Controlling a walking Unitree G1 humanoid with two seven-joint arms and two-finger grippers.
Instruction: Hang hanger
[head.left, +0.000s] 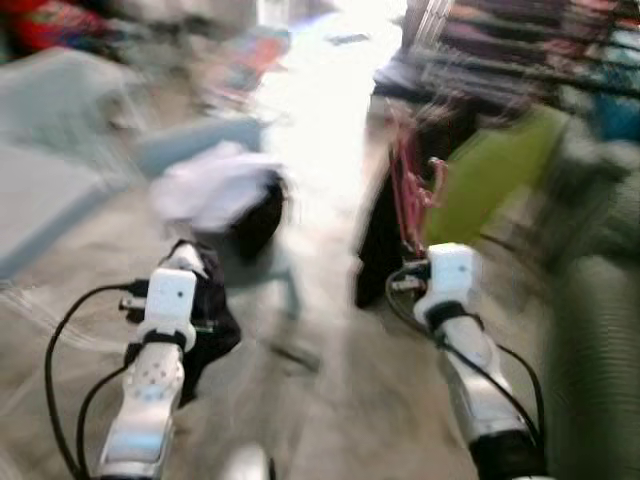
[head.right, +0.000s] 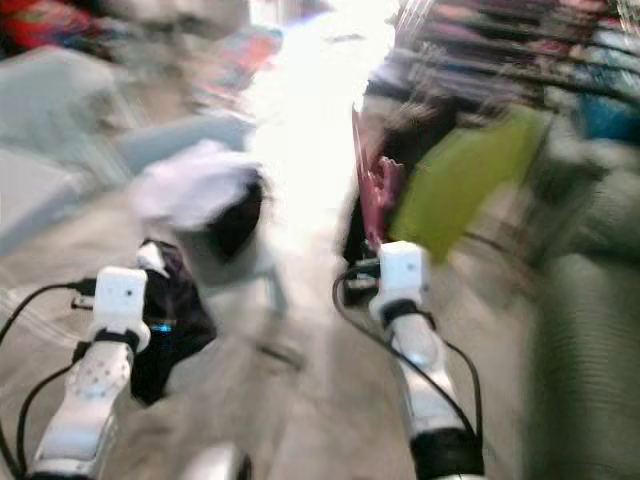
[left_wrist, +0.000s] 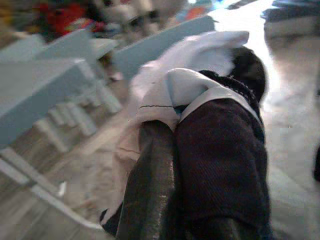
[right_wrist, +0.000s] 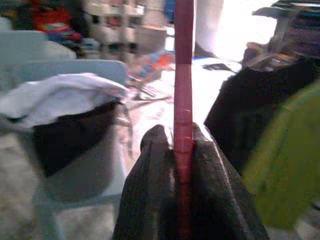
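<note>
The eye views are blurred. My right gripper (right_wrist: 183, 140) is shut on a thin pink-red hanger (right_wrist: 183, 75), which stands upright between its fingers; in the left eye view the hanger (head.left: 410, 190) rises just ahead of my right wrist, close to the hanging clothes. My left gripper (left_wrist: 172, 145) is shut on a dark garment (left_wrist: 220, 160) with a white lining, which drapes over one finger. That garment (head.left: 212, 320) hangs beside my left wrist, low on the left.
A rack of hanging clothes stands to the right, with a green garment (head.left: 490, 170) and a black one (head.left: 385, 240). A small chair with white and black cloth (head.left: 225, 195) stands ahead. Pale blue furniture (head.left: 60, 150) is on the left. A bright floor strip runs between.
</note>
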